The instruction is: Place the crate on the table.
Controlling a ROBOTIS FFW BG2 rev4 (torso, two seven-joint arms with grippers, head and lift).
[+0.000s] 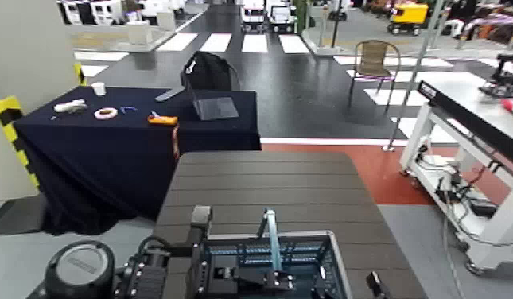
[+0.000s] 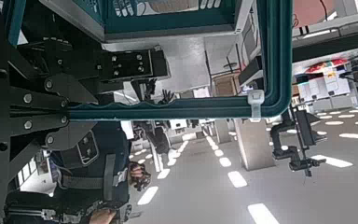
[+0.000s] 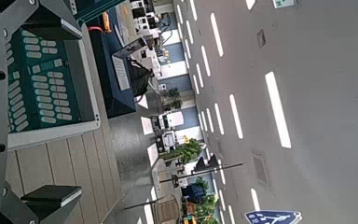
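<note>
The crate (image 1: 303,258) rests at the near end of the slatted table (image 1: 263,187), teal handle (image 1: 272,234) upright; what it holds, I cannot tell. The left gripper (image 1: 197,254) is on its handle, the right gripper (image 1: 376,285) at its right rim; the left jaws are shut, the right open.

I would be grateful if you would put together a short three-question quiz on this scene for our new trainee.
1. True or false: the crate sits at the far end of the table.
2. Which object on the navy-draped table is orange? A) the roll of tape B) the tool near its front edge C) the cup
3. Fill in: the crate's teal handle stands ____.

Key:
1. False; it is at the near end, close to the robot, with the left gripper on its handle.
2. B, the orange tool.
3. Upright.
</note>
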